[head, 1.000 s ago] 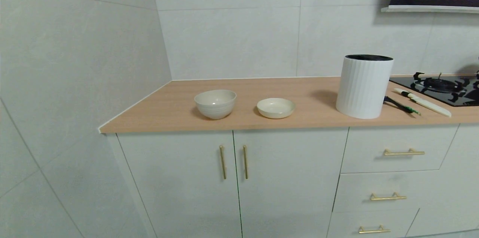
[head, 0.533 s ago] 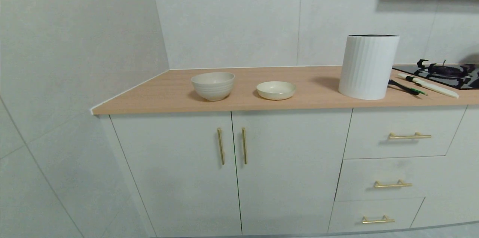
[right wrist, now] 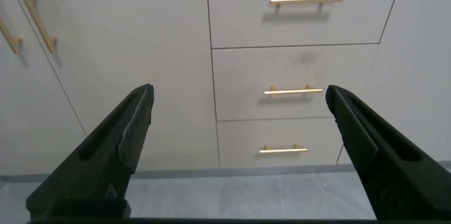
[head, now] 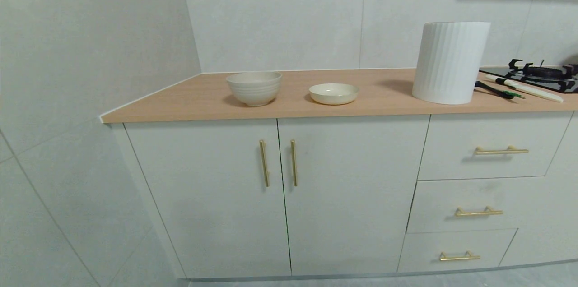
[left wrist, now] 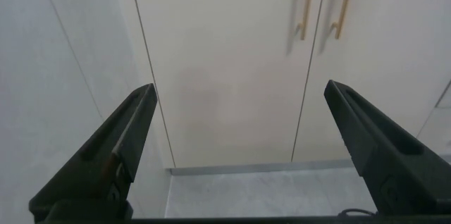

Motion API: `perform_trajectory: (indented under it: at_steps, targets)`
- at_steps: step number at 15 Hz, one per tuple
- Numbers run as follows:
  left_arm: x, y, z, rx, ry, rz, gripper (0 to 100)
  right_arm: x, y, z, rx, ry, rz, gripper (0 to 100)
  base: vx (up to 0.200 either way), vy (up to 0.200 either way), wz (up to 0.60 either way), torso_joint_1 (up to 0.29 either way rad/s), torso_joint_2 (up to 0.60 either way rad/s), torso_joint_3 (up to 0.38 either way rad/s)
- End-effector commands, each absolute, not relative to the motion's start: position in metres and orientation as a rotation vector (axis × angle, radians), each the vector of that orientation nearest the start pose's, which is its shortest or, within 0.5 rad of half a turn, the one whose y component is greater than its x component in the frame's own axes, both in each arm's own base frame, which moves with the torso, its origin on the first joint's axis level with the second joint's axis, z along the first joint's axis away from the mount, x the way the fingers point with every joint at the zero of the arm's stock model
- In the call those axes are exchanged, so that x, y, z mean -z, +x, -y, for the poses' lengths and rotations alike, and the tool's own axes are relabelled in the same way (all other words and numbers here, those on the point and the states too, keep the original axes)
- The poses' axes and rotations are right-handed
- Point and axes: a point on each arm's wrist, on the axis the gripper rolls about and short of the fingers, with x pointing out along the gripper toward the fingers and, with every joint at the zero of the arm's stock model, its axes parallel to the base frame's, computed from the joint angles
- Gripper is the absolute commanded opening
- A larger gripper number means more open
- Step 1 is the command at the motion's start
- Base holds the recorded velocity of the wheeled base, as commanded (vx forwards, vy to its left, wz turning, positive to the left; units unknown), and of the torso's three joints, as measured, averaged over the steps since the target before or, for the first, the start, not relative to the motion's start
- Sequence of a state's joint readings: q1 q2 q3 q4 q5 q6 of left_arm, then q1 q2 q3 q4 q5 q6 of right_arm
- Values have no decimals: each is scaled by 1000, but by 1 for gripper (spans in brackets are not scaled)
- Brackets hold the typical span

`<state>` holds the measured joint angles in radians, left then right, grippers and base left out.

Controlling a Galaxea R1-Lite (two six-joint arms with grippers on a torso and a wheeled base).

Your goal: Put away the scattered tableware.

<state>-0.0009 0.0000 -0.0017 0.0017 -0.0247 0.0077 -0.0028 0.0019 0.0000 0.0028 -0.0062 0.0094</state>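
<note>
The left tool [left wrist: 236, 91] and right tool [right wrist: 239, 91] are held low, under the table [head: 384, 93].
Both are spread wide and nothing is gripped; the cupboard [head: 203, 187] is faced. One bowl [head: 254, 87] and one small dish [head: 333, 93] are seen on the table, above the tools; the bowl is probably nearer the left tool.

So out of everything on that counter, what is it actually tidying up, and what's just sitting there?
Part of the job:
- deep bowl
- shallow dish beside it, both on the countertop

Just lying about, probably:
- white ribbed canister
- gas hob
- white knife and dark-handled utensil next to the canister
</note>
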Motion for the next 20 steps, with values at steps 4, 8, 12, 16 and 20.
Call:
perform_trajectory:
  at_steps: [4, 8, 12, 16, 20]
  targets:
    - [-76, -23, 1, 26, 8, 0, 100, -75, -23, 0, 9, 9, -5, 100, 0, 50, 0, -26, 20, 34]
    - [-76, -23, 1, 25, 8, 0, 100, -75, -23, 0, 9, 9, -5, 100, 0, 200, 0, -45, 106, 57]
    - [-76, -23, 1, 26, 8, 0, 100, -75, -23, 0, 9, 9, -5, 100, 0, 50, 0, -5, 5, 7]
    - [-76, -23, 1, 26, 8, 0, 100, -75, -23, 0, 9, 8, -5, 100, 0, 0, 0, 0, 0, 0]
    - [-76, -23, 1, 25, 8, 0, 100, -75, -23, 0, 9, 9, -5, 100, 0, 0, 0, 0, 0, 0]
